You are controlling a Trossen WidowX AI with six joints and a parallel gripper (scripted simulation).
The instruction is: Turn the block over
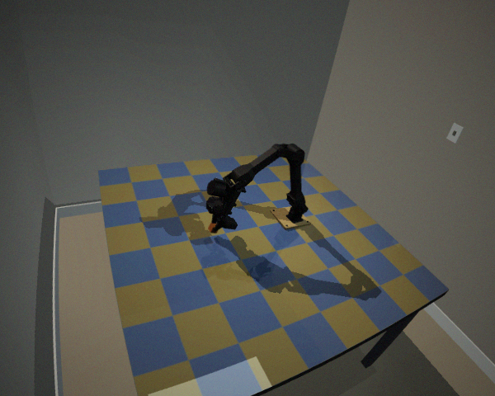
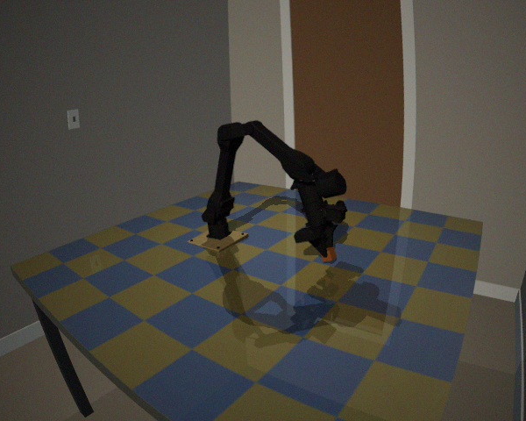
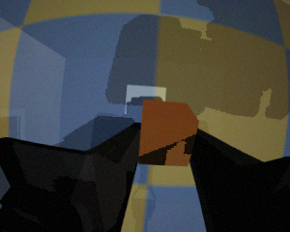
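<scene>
A small orange block point(image 1: 213, 226) point(image 2: 328, 255) point(image 3: 167, 131) sits between the fingertips of my black gripper point(image 1: 219, 224) point(image 2: 323, 250) point(image 3: 166, 149), which is shut on it. The gripper is tilted, and the block is held just above the checkered table point(image 1: 256, 341) point(image 2: 173, 317), close to its surface. In the wrist view the block is rotated at an angle, with plain orange faces toward the camera. I cannot tell which face carries the mark. The arm arches from its base plate point(image 1: 289, 222) point(image 2: 217, 240) over to the block.
The table top is blue and yellow checkered, with the arm's shadows across its middle. Its edges drop off at the front and sides point(image 1: 435, 298) point(image 2: 23, 281). A pale patch point(image 1: 226, 377) lies at the front edge. Walls and a brown door point(image 2: 344, 90) stand behind.
</scene>
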